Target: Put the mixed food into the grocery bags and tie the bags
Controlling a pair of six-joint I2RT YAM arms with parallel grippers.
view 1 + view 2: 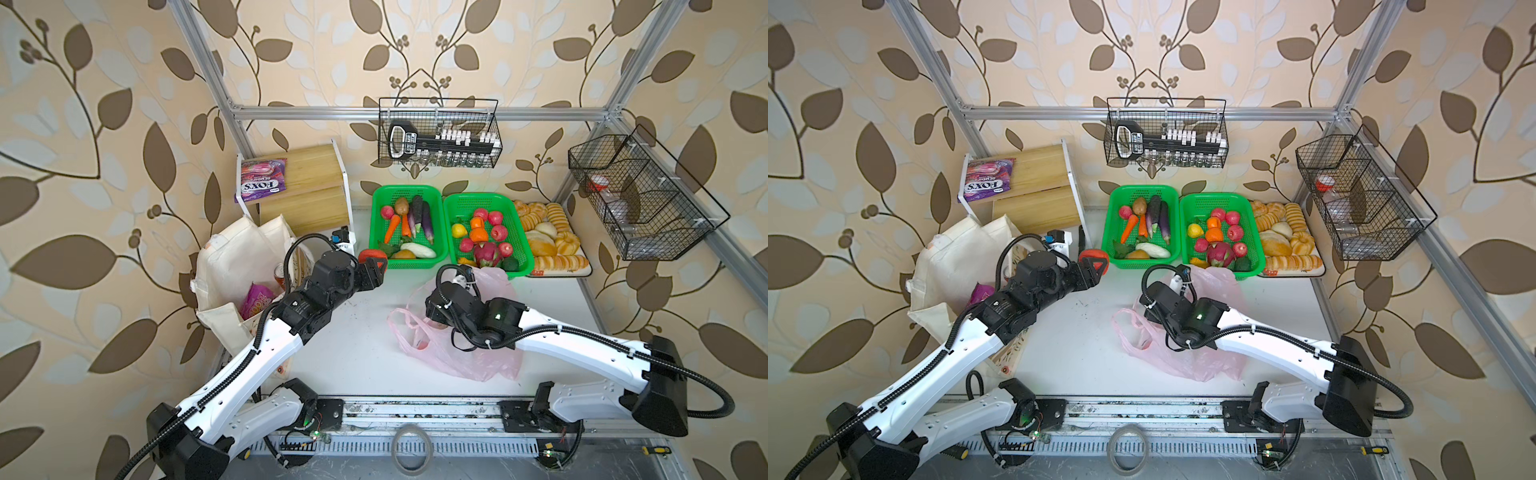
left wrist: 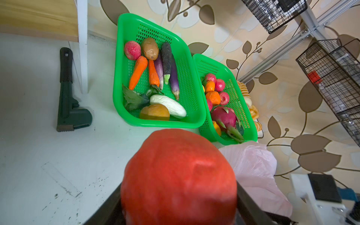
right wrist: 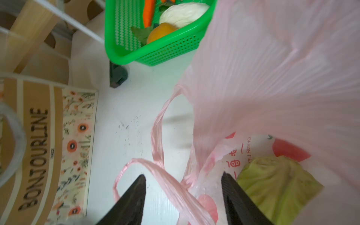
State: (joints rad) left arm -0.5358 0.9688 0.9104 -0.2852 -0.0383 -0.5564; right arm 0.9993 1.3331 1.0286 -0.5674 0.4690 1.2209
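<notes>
Left gripper (image 1: 376, 266) clamped on red vegetable (image 2: 179, 175), near green basket (image 1: 405, 188). Looks firm, smooth, rounded: hold across its middle. Right gripper (image 3: 183, 175) jaws apart, straddling pink bag (image 1: 465, 361) rim; film limp, slippery

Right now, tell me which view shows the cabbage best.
The right wrist view: the cabbage lies uncovered inside the open pink bag, its leaves clear. In both top views the right arm and the bag's folds hide it. The left wrist view shows only the bag's outside, no cabbage.
</notes>
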